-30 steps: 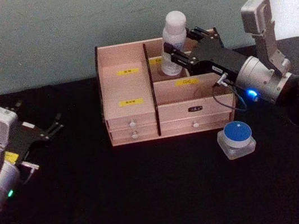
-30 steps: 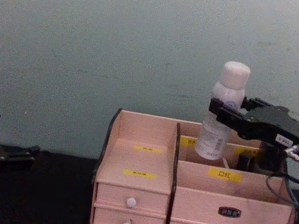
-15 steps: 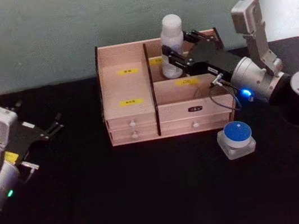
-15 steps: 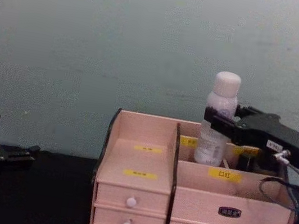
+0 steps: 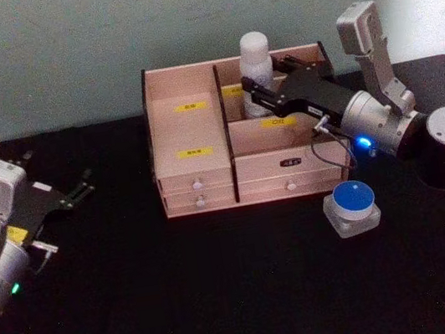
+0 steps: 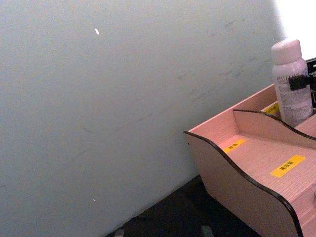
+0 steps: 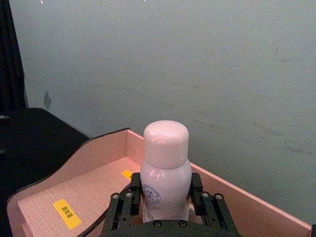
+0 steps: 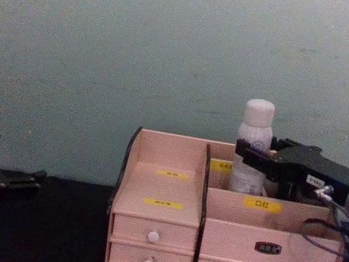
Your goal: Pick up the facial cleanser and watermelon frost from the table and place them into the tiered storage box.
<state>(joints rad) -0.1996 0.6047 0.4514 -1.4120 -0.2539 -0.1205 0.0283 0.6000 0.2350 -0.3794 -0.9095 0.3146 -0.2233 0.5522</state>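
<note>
Storage box [image 5: 187, 130] at back centre of black desk [image 5: 224, 285], pale pink wood with dark edges. Stepped compartments with yellow labels above, white-knobbed drawers along the front.

White bottle [image 5: 255, 64] stands upright in the rear right compartment, just right of the dark centre divider. Its lower part sits below the compartment wall and its cap rises well above the box rim. Cannot tell if the base rests on the compartment floor.

Right tool [image 5: 264, 80] reaches in over the box's right side. Its fingers are pinched on the bottle's body below the cap, one on either side; the right wrist view shows this plainly.

Blue-lidded jar [image 5: 351, 202] sits on the desk in front of the box's right front corner, near it but apart, lid up.

Left tool [image 5: 81, 185] is parked low at the desk's left edge, well apart from the box, fingers spread and holding nothing.
</note>
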